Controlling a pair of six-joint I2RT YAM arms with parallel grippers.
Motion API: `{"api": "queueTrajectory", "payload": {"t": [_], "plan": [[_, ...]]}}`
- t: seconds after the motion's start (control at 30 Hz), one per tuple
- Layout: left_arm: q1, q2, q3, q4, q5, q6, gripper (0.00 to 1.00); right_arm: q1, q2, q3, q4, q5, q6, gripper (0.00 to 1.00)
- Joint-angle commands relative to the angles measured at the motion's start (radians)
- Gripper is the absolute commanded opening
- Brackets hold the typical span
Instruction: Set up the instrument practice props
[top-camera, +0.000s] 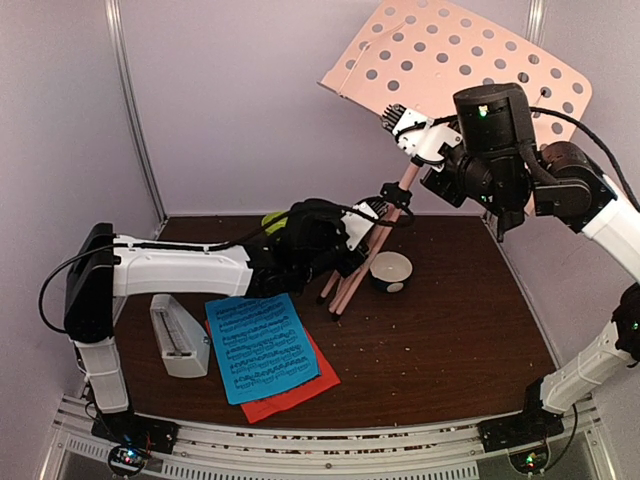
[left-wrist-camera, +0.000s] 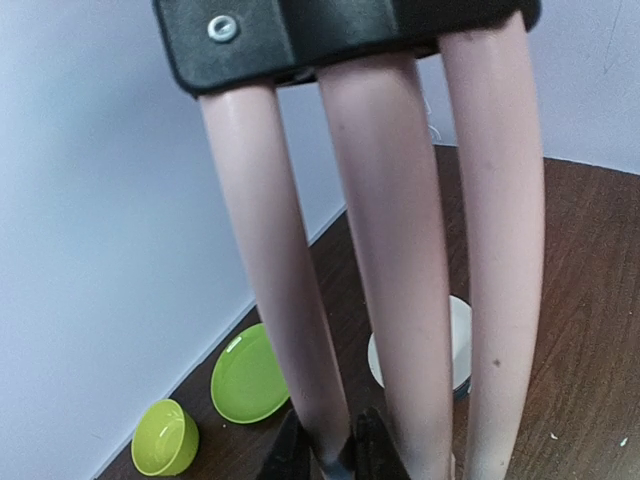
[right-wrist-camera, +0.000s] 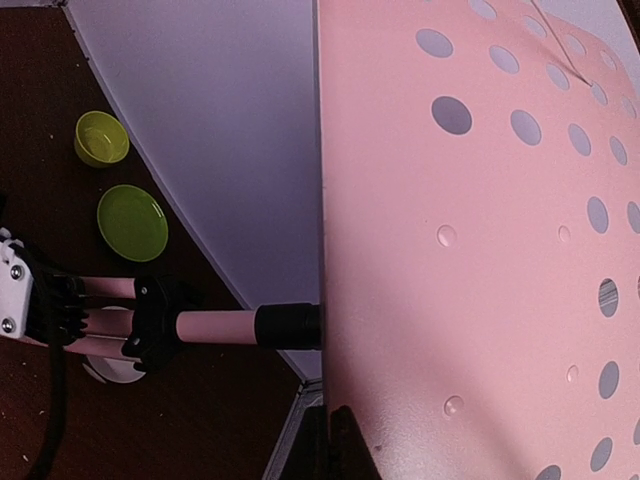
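My left hand (left-wrist-camera: 330, 455) is pinched narrow around one leg (left-wrist-camera: 275, 270) of the stand (top-camera: 450, 50). My right hand (top-camera: 397, 118) is up at the edge of the perforated plate and seems clamped on it, though that wrist view shows little of the fingers. The stand leans, its feet on the bench (top-camera: 450, 340) beside a white bowl (top-camera: 390, 271). Near the front, the blue page (top-camera: 258, 345) lies on the red page (top-camera: 305, 392), with the metronome (top-camera: 180, 338) just to their left.

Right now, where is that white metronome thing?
In the top view, the white metronome sits on the left side of the table, just left of the blue sheet-music page.
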Motion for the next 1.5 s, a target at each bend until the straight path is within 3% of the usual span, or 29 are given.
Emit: {"api": "queueTrajectory", "payload": {"t": [0.0, 0.5, 0.7, 1.03, 1.43, 1.47], "plan": [[-0.002, -0.032, -0.073, 0.115, 0.053, 0.212, 0.00, 0.009, -0.083, 0.111, 0.282, 0.056, -0.074, 0.00], [-0.002, 0.014, -0.199, 0.525, -0.052, 0.641, 0.00, 0.041, -0.037, 0.201, 0.316, 0.042, -0.304, 0.00], [-0.003, 0.082, -0.197, 0.629, -0.128, 0.629, 0.00, 0.079, 0.031, 0.249, 0.353, 0.055, -0.437, 0.00], [-0.001, 0.110, -0.314, 0.869, -0.266, 0.697, 0.00, 0.097, 0.093, 0.273, 0.369, 0.017, -0.429, 0.00], [0.003, 0.080, -0.390, 0.897, -0.274, 0.659, 0.00, 0.101, 0.101, 0.142, 0.448, -0.012, -0.399, 0.00], [0.003, 0.066, -0.410, 0.889, -0.269, 0.646, 0.06, 0.101, 0.098, 0.127, 0.450, -0.013, -0.390, 0.00]]}}
